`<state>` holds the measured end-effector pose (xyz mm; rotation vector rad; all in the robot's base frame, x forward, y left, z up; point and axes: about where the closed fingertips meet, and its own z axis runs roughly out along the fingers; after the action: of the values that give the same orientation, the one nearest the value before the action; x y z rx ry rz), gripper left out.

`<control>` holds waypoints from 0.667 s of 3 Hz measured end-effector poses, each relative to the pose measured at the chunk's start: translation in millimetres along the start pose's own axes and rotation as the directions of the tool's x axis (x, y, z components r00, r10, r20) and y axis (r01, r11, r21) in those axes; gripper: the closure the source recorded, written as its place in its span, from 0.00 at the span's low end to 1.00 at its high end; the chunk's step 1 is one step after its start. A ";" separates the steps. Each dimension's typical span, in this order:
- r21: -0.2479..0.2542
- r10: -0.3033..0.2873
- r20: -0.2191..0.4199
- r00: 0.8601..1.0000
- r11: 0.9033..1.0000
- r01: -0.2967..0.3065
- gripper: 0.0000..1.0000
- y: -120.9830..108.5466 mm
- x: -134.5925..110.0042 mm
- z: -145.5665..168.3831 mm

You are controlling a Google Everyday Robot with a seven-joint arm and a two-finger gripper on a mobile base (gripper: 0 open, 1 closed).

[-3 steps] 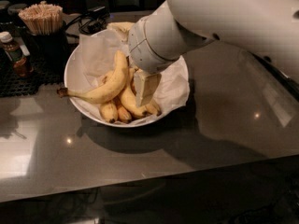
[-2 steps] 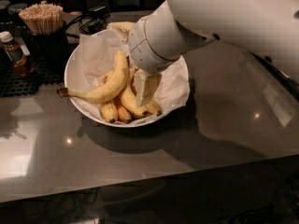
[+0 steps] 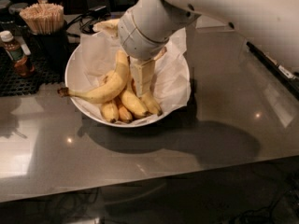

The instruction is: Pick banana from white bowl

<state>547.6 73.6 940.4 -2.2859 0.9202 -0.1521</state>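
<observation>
One grey surface (image 3: 224, 125) carrying everything, one white arm (image 3: 149, 17) reaching down, one white bowl (image 3: 74, 73) holding one long banana (image 3: 107, 90), stem overhanging the left rim, about four shorter bananas (image 3: 134, 102), one pincer (image 3: 142, 78) dipping among them, grip impossible to tell, one cup of sticks (image 3: 44, 20) and one bottle (image 3: 16, 52) standing behind.

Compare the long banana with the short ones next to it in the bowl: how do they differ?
The banana is longer and strongly curved; the short bananas are stubbier and straighter. The banana lies crosswise, stem at the rim of the white bowl; the short bananas point toward the near rim. All are yellow. The gripper is down in the bowl, above the short bananas.
</observation>
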 end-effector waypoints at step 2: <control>-0.043 -0.038 0.023 0.999 0.998 0.039 0.00 1.0 -4.2 -7.5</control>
<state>541.4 71.8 946.1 -2.3417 0.8763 -0.1248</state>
